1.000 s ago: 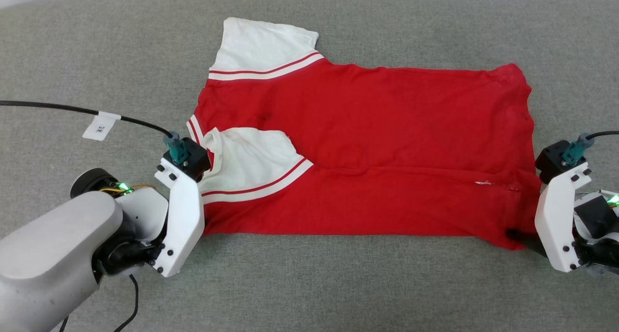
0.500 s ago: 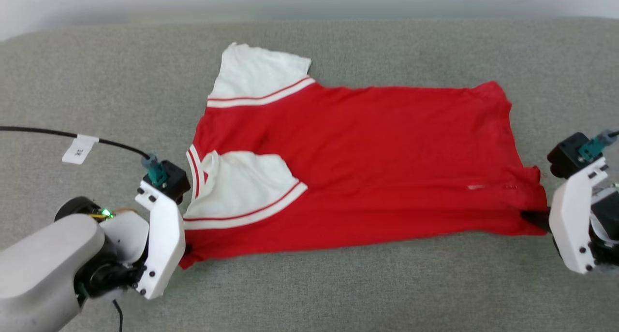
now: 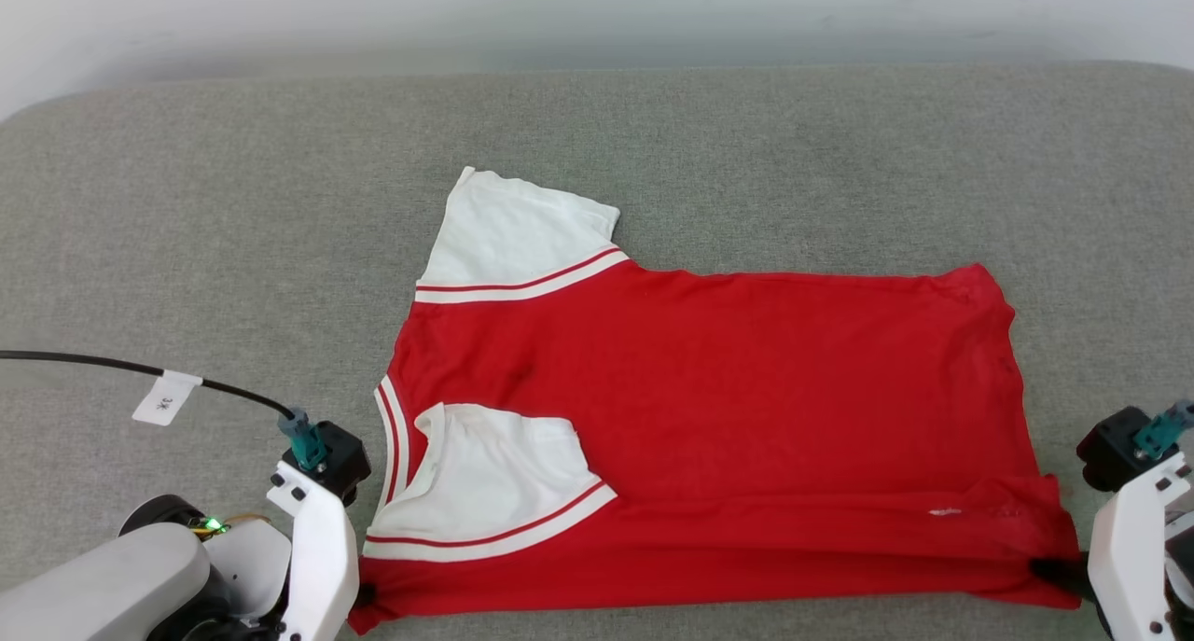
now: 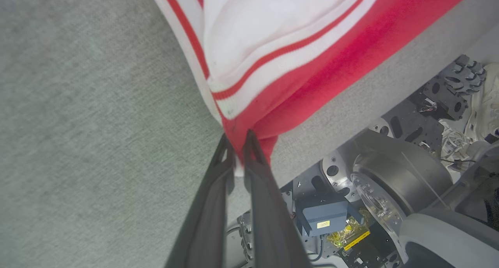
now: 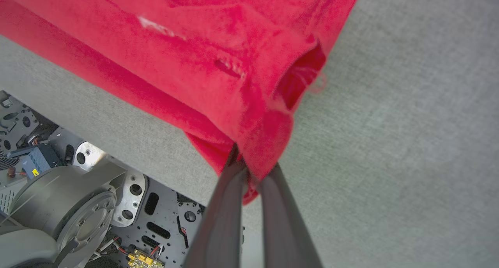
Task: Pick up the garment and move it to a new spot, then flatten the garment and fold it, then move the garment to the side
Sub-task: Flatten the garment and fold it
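The garment (image 3: 709, 417) lies at the near edge of the counter (image 3: 233, 249), jaws clamped on its corners, left gripper (image 4: 238, 143) at 7 o'clock, right gripper (image 5: 253, 166) at 5 o'clock, so equal, gentle tension should avoid wrinkles.

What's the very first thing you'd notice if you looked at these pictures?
The big red garment jumps out, spread across the grey cushioned surface. Its far white sleeve sticks out and its near white sleeve is folded over on top. At the near edge, the left end effector pinches one corner and the right end effector pinches the other.
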Motion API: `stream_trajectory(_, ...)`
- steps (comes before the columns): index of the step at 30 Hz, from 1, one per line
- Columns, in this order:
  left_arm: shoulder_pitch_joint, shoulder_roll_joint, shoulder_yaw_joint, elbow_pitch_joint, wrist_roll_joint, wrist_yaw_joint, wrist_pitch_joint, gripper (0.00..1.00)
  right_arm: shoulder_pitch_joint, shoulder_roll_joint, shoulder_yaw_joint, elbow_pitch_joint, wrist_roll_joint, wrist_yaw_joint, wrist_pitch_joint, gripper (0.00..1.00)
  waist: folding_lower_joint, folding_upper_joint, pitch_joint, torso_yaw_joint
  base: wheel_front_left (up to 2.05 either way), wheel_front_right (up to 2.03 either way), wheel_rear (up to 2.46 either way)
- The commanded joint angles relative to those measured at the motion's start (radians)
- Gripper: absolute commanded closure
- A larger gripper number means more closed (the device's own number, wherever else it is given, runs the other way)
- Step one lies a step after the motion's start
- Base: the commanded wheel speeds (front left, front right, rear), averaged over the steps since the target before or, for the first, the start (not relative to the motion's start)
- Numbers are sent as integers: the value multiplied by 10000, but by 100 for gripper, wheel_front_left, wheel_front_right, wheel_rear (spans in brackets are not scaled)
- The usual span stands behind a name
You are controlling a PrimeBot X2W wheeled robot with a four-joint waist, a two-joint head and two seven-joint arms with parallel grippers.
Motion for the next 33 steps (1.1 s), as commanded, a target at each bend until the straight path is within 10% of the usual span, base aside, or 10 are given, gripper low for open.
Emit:
stream_trajectory(1,165,-3,-17,108,39,79,-9,100,155,79,-57,137,-68,-15,-29,100,0,0,4,-10,0,0,0)
stream_trajectory(2,187,-27,-32,172,76,93,-29,100,225,159,-90,221,-142,-15,-44,100,0,0,2,-11,0,0,0)
stream_trajectory(3,172,-50,-31,217,147,97,-83,65,268,247,-134,317,-184,-15,-60,100,0,0,-11,-9,0,0,0)
stream_trajectory(4,132,-64,8,257,167,95,-163,0,279,336,-211,368,-249,-15,-148,56,0,0,-32,-4,0,0,0)
stream_trajectory(5,111,-71,38,285,143,93,-208,0,252,419,-302,367,-309,-15,-261,0,0,0,-67,2,0,0,0)
stream_trajectory(15,-1405,117,1442,377,764,490,-1686,0,-50,1428,-2564,-1059,-2308,-12,-3121,0,0,0,-263,-214,0,0,0)
stream_trajectory(33,-5329,-1347,2525,3008,1710,171,-1411,0,2039,6546,-6314,-4190,-6952,-12,-6948,0,0,0,1982,-1266,0,0,0)
